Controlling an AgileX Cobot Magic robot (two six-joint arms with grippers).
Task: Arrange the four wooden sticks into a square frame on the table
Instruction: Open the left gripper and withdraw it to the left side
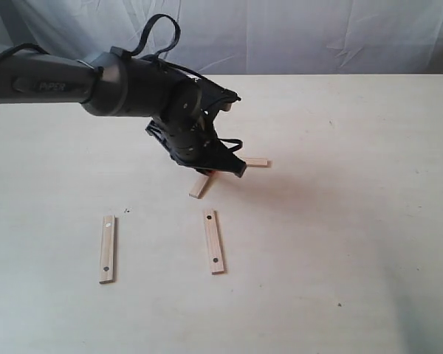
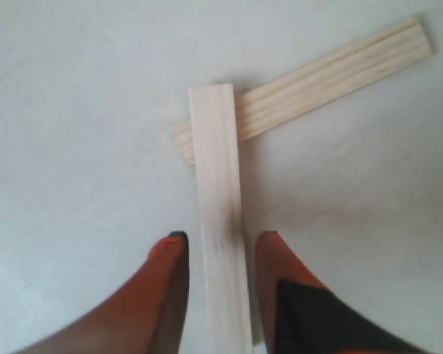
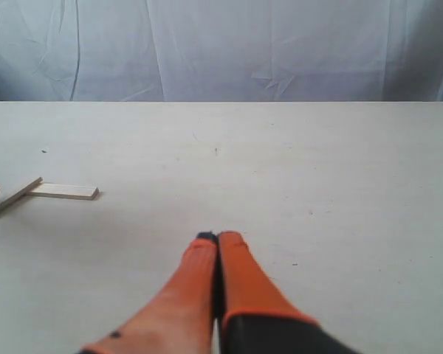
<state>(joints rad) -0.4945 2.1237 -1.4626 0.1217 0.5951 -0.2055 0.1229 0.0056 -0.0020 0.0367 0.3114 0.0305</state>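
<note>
Shows the left gripper [image 1: 225, 168] low over the table [image 1: 354, 221] near its middle, jaws apart and straddling 1 plain stick [image 2: 220, 192], with a thin strip of tabletop visible on each side of it, so not clamped. Finds that stick's far end lying on top of a second plain stick [image 2: 332, 77], close to the end of the latter, which juts a little past the crossing; makes a rough corner of the 2. Sees that the near end of the straddled stick rests on the table. Places the 2 holed sticks [image 1: 107, 249] [image 1: 213, 241] flat on the table, nearer the exterior camera, roughly parallel, well apart from each other, but the right one's far end close to the plain pair. Leaves the 4 sticks as 2 separate pairs, not a square. Puts the right gripper [image 3: 218, 237] over bare table, well apart from the plain pair, jaws pressed together on nothing.
</note>
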